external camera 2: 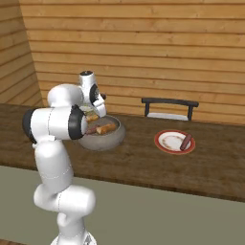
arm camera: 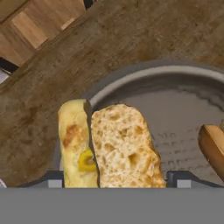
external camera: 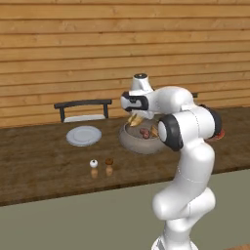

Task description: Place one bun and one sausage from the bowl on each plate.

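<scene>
The bun [arm camera: 111,148] runs off the bottom of the hand view, hiding whether the finger tips [arm camera: 56,179] touch it. The bowl [arm camera: 175,78] is cut by the right edge, as is a second bun [arm camera: 213,148]. In the left base view the arm hides most of the red-rimmed plate [external camera: 220,134]. The two shakers [external camera: 101,167] are small but recognizable.

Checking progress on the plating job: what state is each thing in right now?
Bowl: upright on the table, still holding food.
Bun: between the end effector's fingers, over the bowl.
Red-rimmed plate: one sausage on it, no bun.
Grey-white plate: empty.
Shakers: standing upright.
</scene>
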